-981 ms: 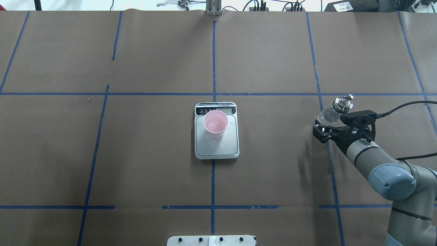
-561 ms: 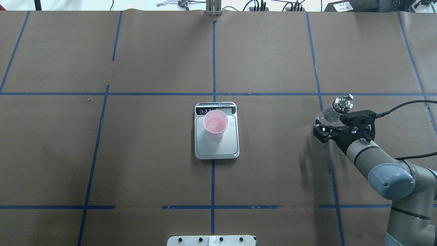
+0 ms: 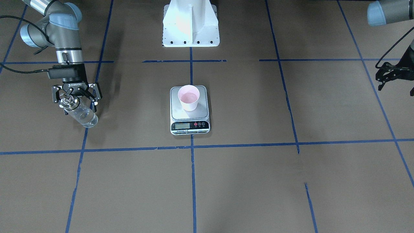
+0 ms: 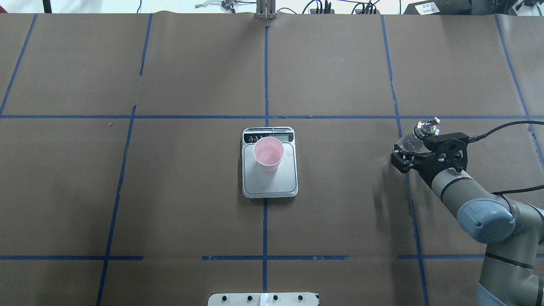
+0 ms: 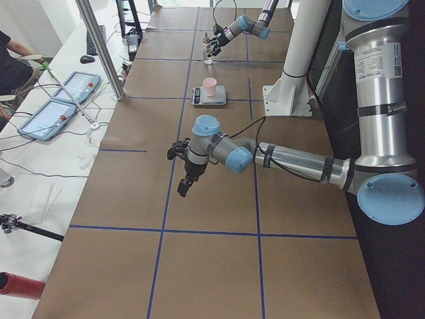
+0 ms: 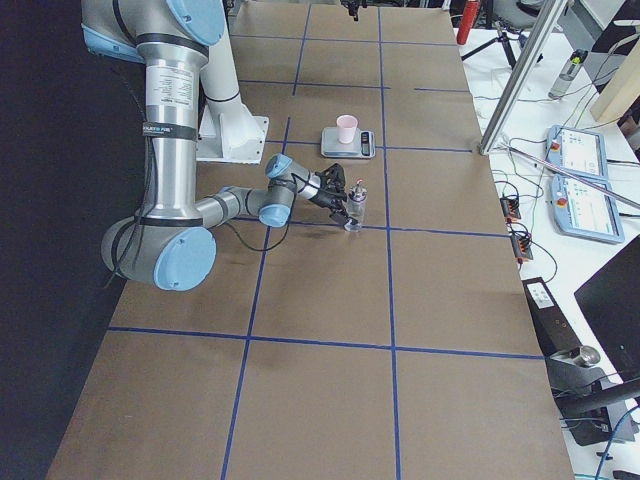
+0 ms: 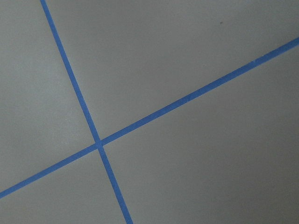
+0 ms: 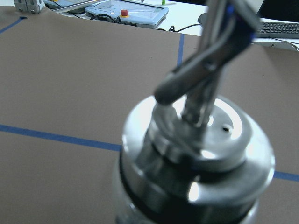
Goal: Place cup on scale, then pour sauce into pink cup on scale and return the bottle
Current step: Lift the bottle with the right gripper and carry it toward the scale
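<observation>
Grasp step, as we judge it: bottle parked aside, cup on the scale
On the brown-papered table point(image 3: 245, 181), our right gripper point(image 3: 77, 97) straddles the glass bottle point(image 3: 82, 114), set upright well clear of the scale point(image 3: 177, 112) so nothing disturbs the reading; its jaws stand either side, but whether they press we cannot tell, nor the state of the left gripper point(image 3: 386, 76) at the far edge. The pink cup point(image 3: 191, 105) stands on that scale to be weighed, seemingly holding a shallow pool of clear sauce point(image 3: 188, 96)

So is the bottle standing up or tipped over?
Standing up. In the right-side view the bottle rests base-down on the table.
</observation>
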You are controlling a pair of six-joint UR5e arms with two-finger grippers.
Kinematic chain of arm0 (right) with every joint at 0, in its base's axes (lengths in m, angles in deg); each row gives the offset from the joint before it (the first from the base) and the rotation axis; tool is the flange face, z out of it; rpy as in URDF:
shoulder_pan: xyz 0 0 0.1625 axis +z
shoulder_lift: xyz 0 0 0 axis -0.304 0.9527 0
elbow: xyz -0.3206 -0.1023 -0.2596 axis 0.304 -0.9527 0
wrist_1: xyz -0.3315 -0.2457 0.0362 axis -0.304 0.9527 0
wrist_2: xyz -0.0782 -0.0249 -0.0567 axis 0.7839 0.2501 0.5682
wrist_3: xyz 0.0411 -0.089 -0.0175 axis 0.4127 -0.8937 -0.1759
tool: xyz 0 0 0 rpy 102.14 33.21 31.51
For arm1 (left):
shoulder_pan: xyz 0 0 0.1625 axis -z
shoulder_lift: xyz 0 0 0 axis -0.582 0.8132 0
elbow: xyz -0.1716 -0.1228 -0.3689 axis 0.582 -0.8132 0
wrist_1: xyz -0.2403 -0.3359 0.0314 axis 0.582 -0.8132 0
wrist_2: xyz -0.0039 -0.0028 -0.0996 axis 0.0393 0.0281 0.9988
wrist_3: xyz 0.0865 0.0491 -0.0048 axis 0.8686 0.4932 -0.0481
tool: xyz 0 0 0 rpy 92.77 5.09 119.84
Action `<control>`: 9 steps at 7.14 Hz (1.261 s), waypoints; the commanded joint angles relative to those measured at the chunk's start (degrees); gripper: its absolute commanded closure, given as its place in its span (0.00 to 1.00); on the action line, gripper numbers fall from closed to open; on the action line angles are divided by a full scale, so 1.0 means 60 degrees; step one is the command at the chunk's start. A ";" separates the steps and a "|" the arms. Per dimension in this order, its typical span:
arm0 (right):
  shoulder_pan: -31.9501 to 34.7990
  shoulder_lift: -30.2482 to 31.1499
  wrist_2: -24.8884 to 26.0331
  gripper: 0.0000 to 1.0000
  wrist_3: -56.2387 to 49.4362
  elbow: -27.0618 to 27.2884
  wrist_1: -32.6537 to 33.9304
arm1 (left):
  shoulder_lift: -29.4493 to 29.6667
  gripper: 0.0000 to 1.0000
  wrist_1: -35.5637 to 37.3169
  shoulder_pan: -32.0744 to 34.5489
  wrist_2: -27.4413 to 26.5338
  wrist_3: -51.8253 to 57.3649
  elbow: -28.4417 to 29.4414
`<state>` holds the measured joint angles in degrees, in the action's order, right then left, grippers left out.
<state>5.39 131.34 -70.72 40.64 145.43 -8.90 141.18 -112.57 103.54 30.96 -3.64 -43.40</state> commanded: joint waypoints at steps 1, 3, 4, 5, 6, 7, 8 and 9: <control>0.0077 -0.0263 -0.0012 0.23 0.0006 -0.0132 -0.0007 | 0.0015 0.00 0.0000 0.0043 0.0000 -0.0013 -0.0023; 0.0324 -0.0279 -0.0244 1.00 -0.0153 -0.0060 -0.0166 | 0.0044 0.00 0.0015 0.0073 0.0000 -0.0057 -0.0038; 0.0718 -0.0352 -0.0522 1.00 -0.0532 0.0028 -0.0168 | 0.0045 0.00 0.0015 0.0073 0.0014 -0.0072 -0.0038; 0.1070 -0.0353 -0.0930 1.00 -0.0768 0.0420 -0.0037 | 0.0045 0.00 0.0015 0.0073 0.0015 -0.0058 -0.0038; 0.1117 -0.0280 -0.0876 1.00 -0.1133 0.0729 0.0008 | 0.0030 0.00 0.0015 0.0087 0.0029 -0.0043 -0.0052; 0.1161 -0.0337 -0.0528 1.00 -0.1818 0.1167 0.0588 | 0.0001 0.00 0.0015 0.0102 0.0044 0.0015 0.0006; 0.1147 -0.0526 0.0157 1.00 -0.3043 0.1505 0.1595 | -0.0014 0.00 0.0000 0.0102 0.0058 0.0074 0.0122; 0.1118 -0.1224 0.0672 1.00 -0.3418 0.1653 0.2359 | -0.0029 0.00 -0.0014 0.0131 0.0102 0.0103 0.0210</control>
<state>12.18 127.52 -70.43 24.50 153.73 -0.35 141.12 -112.56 104.19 31.33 -3.29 -42.77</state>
